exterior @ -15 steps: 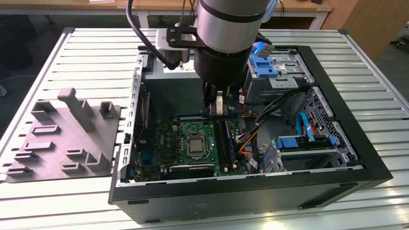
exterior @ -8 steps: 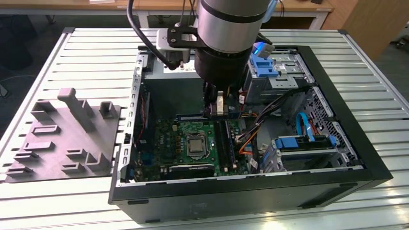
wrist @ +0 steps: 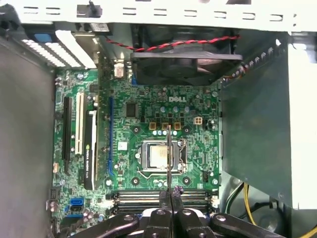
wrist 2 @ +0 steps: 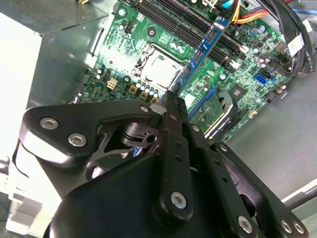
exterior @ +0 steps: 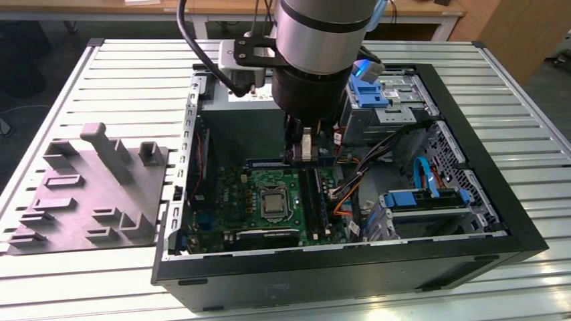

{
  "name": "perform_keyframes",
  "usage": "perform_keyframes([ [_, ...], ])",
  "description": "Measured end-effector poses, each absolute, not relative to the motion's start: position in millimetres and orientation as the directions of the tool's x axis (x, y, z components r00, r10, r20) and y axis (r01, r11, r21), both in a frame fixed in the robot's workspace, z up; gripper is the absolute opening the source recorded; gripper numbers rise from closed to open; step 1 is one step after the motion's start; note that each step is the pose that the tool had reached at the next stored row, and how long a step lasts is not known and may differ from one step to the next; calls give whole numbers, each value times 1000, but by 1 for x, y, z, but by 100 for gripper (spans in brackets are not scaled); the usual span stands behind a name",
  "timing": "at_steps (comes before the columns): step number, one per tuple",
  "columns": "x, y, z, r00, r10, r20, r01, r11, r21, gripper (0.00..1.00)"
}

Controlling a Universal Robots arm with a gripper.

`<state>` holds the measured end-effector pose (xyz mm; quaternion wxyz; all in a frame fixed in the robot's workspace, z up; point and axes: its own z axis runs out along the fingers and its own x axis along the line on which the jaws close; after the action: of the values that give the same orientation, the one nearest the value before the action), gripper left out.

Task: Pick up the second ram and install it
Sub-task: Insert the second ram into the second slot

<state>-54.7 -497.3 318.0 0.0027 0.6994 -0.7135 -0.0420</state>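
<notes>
Exterior view is showing the arm reaching down into the open computer case (exterior: pixel 357 267), with the gripper (exterior: pixel 303 157) hanging over the motherboard (exterior: pixel 263 200). In both wrist views the jaws are pinching nearly together on the flat faces of the second ram (wrist 2: pixel 203 49) (wrist: pixel 168 158). It is sticking out from the fingertips above the memory slots (wrist: pixel 133 196); whether it is touching them is unclear.
</notes>
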Motion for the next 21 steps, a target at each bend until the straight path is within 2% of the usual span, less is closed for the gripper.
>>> perform_keyframes([
  [21,-55,-497,315,-392,-918,-55,-919,389,64,11],
])
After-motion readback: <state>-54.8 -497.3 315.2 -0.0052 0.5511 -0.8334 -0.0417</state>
